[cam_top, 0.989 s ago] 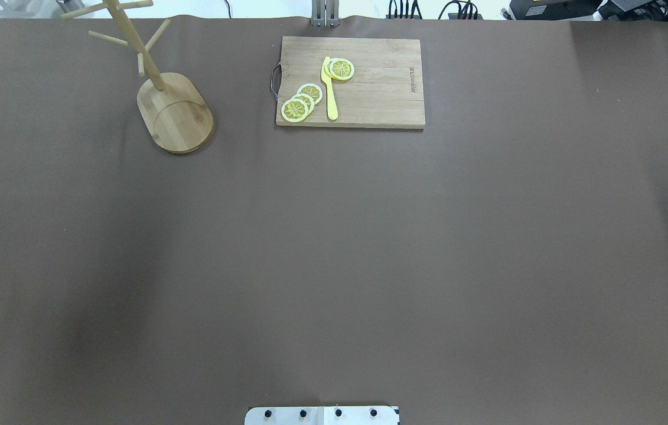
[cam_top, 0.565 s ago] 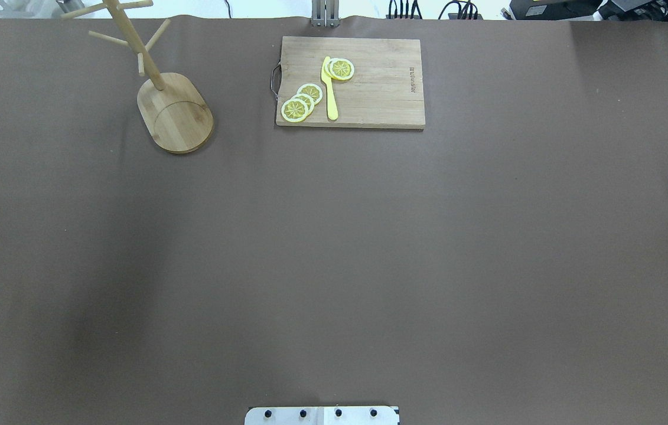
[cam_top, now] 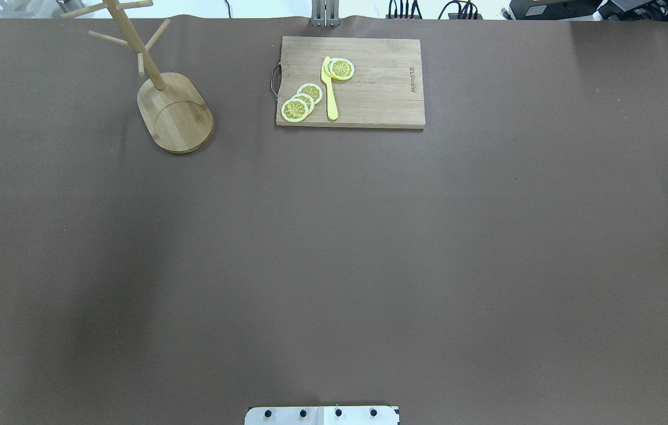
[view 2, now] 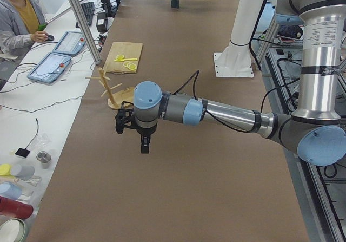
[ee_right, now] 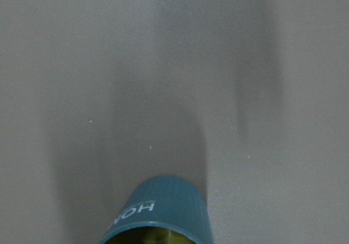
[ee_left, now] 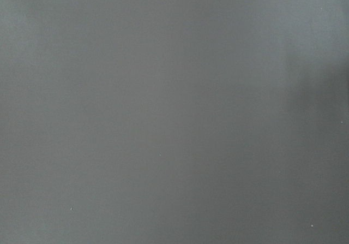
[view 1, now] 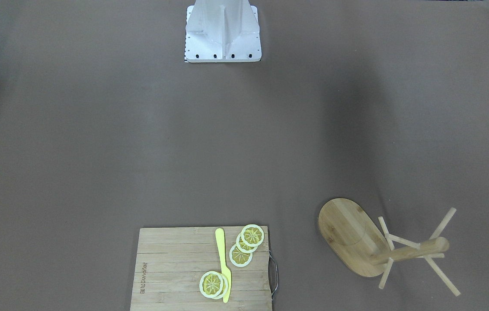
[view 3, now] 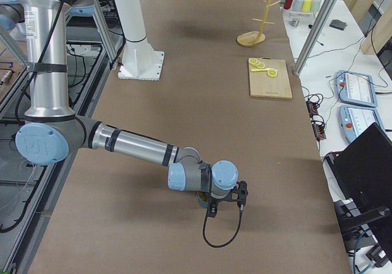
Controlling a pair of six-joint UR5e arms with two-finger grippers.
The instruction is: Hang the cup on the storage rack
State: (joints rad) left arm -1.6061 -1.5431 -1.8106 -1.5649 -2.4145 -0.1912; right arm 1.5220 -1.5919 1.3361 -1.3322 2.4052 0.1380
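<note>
The cup point(ee_right: 158, 214), blue-grey with white "HOME" lettering, stands at the bottom edge of the right wrist view. It appears far off as the cup point(view 2: 174, 2) in the exterior left view. My right gripper point(view 3: 210, 208) hangs right over it at the table's right end, and I cannot tell whether it is open or shut. The storage rack point(cam_top: 174, 112), a bamboo mug tree, stands bare at the far left; it also shows as the rack point(view 1: 352, 237). My left gripper point(view 2: 144, 144) points down above bare table near the rack point(view 2: 111, 90); I cannot tell its state.
A wooden cutting board point(cam_top: 350, 82) with lemon slices and a yellow knife point(cam_top: 330, 88) lies at the far middle. The robot's white base point(view 1: 223, 32) stands at the near edge. A seated person point(view 2: 19, 20) and tablets occupy a side table beyond the rack.
</note>
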